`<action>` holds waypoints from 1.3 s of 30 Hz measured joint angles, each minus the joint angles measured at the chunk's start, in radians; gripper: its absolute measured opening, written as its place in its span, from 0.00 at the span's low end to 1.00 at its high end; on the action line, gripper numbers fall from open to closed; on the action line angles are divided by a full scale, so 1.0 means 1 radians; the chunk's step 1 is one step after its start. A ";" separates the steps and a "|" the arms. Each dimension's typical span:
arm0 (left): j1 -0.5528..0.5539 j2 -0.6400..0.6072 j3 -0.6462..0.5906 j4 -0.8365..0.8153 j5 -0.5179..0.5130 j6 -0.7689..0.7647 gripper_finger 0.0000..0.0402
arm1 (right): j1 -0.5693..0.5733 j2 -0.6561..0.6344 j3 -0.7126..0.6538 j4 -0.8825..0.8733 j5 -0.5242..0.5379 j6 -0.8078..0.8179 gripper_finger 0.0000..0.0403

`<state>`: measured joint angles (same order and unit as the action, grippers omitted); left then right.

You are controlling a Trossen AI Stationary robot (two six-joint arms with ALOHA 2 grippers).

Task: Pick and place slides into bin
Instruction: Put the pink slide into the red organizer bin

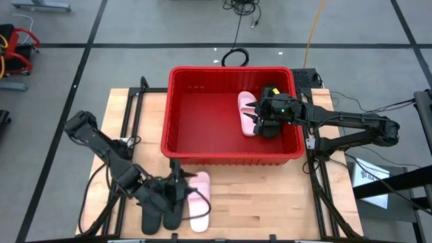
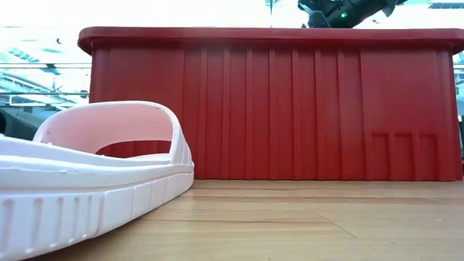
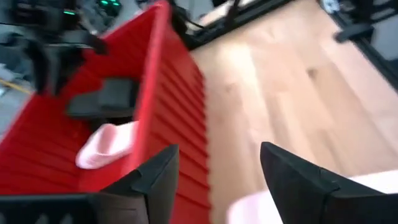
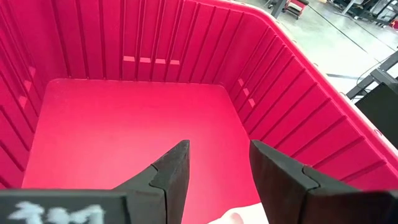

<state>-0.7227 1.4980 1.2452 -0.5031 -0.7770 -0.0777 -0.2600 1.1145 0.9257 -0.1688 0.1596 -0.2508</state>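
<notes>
Closest to the table-level lens lies a pale pink slide (image 2: 94,181), its foam sole ribbed along the edge, wide strap arching smoothly, resting on pale wood planks of the table (image 1: 270,196). Just beside it my left gripper (image 1: 181,194) hovers, jaws apart and holding nothing, over black slides (image 1: 162,212). My right gripper (image 4: 217,171) hangs inside the bin (image 1: 202,108), glossy red plastic with ribbed walls, jaws parted and empty above another pink slide (image 1: 247,113). No writing is legible.

Bright red bin (image 1: 202,101), pale pink slides (image 1: 200,192).
</notes>
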 joint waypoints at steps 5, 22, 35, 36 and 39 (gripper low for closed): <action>-0.020 0.119 -0.002 -0.022 0.021 -0.039 0.58 | 0.000 0.000 0.000 0.000 0.000 0.004 0.38; -0.031 0.271 -0.001 -0.012 0.150 -0.276 0.58 | 0.000 0.000 0.000 -0.008 -0.004 0.048 0.39; -0.030 0.382 -0.001 -0.022 0.173 -0.351 0.58 | 0.000 0.000 0.000 -0.008 -0.005 0.049 0.39; -0.027 0.382 -0.001 -0.025 0.159 -0.351 0.58 | 0.000 0.000 0.000 -0.008 -0.005 0.052 0.39; -0.012 0.382 -0.001 -0.033 0.142 -0.350 0.58 | 0.000 0.000 -0.001 -0.007 -0.007 0.064 0.39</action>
<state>-0.7352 1.8801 1.2438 -0.5362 -0.6352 -0.4275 -0.2600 1.1149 0.9244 -0.1762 0.1528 -0.1873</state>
